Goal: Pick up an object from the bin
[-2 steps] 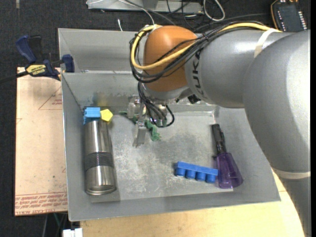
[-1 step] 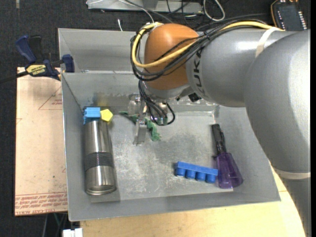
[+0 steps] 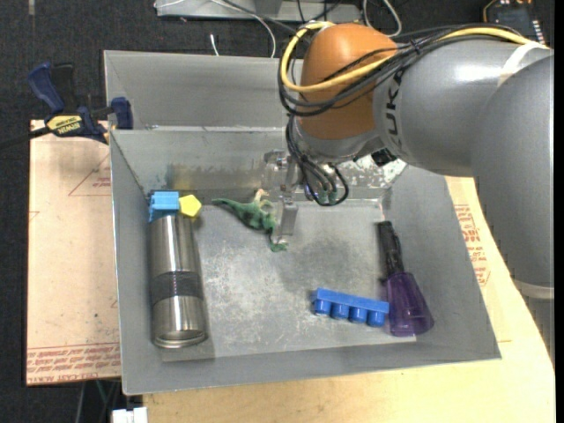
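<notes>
Gripper (image 3: 284, 220) sits low at 12 o'clock in the bin (image 3: 132, 236); how far open, cannot tell. Steel flask (image 3: 176, 280) lies along the 9 o'clock wall, purple-handled screwdriver (image 3: 401, 293) at 4, blue toy brick (image 3: 351, 307) at 5, all clear of the approach. Green toy dinosaur (image 3: 245, 211) at 11, its tail end under the gripper.

Flask (image 3: 176, 280) at bin (image 3: 264, 333) left; toy dinosaur (image 3: 245, 211) mid-rear under pincer (image 3: 284, 230); studded brick (image 3: 350, 307) front-right, screwdriver (image 3: 399, 285) right of it.
</notes>
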`<state>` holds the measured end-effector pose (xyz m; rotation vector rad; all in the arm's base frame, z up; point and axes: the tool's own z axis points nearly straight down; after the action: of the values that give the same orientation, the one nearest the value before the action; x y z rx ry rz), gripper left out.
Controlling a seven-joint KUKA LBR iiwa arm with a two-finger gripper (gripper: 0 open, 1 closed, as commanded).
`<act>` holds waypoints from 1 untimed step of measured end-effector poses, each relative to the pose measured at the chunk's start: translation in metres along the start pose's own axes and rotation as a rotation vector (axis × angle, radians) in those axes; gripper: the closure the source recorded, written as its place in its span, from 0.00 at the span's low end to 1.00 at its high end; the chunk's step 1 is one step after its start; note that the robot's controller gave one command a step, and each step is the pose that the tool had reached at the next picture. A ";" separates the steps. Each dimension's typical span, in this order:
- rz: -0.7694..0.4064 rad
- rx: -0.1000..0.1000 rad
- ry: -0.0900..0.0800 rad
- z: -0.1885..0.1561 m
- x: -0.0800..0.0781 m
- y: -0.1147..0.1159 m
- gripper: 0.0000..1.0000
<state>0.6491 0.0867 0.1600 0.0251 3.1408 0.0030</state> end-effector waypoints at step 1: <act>0.308 -0.002 0.001 0.034 0.014 0.019 0.00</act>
<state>0.6358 0.1062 0.1259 0.5071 3.1009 0.0065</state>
